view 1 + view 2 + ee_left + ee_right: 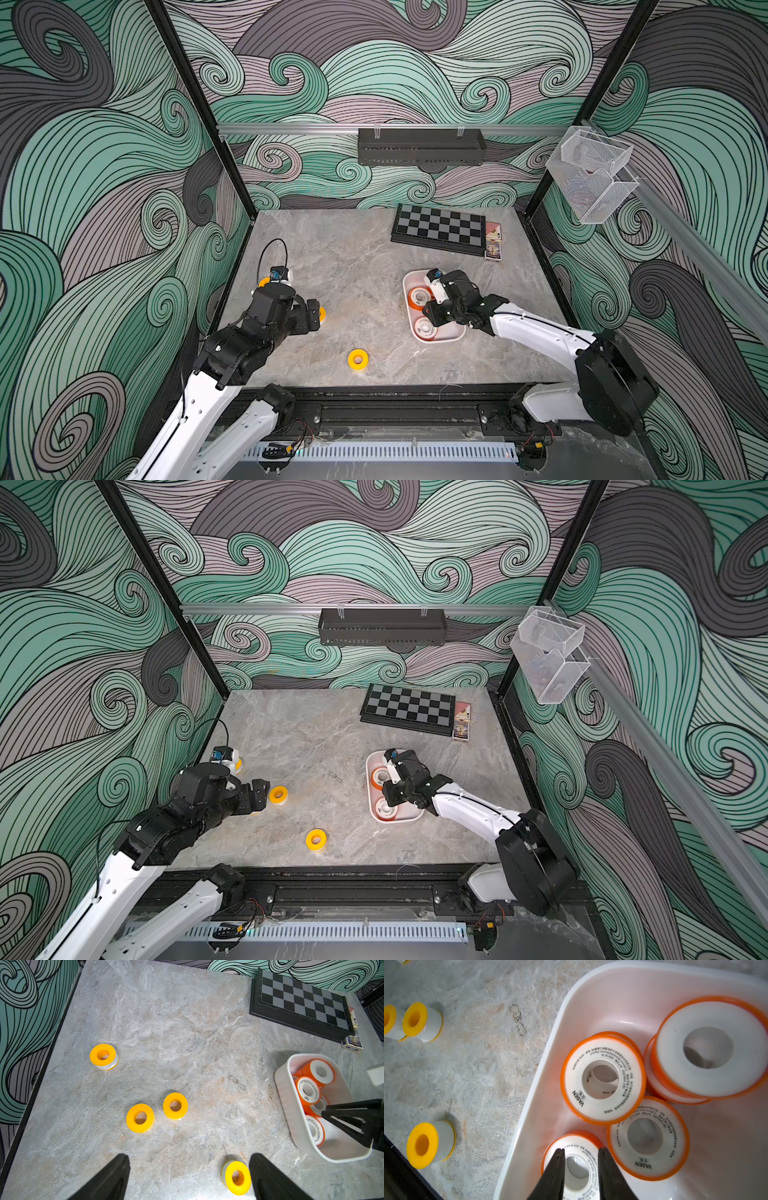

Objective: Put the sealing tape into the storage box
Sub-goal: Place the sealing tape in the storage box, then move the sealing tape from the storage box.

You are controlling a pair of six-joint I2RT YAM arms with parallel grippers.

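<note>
Front of bench [332, 257]: lone yellow spool [358, 359] of sealing tape lies flat, hole up, between the two arms and well apart from both. Left, a little farther in: left gripper [188, 1156] hangs above the bench, jaws spread wide, nothing between them. Beyond it sit the paired yellow spools [140, 1118], just beside each other. The far-left yellow spool [103, 1055] stands alone near the bench's left edge. Yellow faces are plain with no print, and white tape shows on their sides. All four yellow ones are out on the bench, none in the box. Right, mid-depth: storage box [287, 1103], white, with a rounded rim. Right gripper [581, 1150] reaches down into it, jaws drawn close with only a narrow slot, clamped on nothing. Its tips are just over the white face of the orange-rimmed spool under the tips [577, 1140]. At least five orange-rimmed spools are in the box, some leaning or stacked. Printed spool [603, 1078] and second printed spool [648, 1140] each read "VASEN" in black capitals beside small boxed characters. A ring of fine print surrounds each, too small to read with confidence. Blank-faced spool [710, 1047] lies toward the far end, on top of another. Far right of bench: chessboard [440, 226], with small card boxes [493, 241] touching its right edge, print illegible. Back wall: black perforated bin [419, 147] on the rail. Right wall: white mesh baskets [590, 174].
</note>
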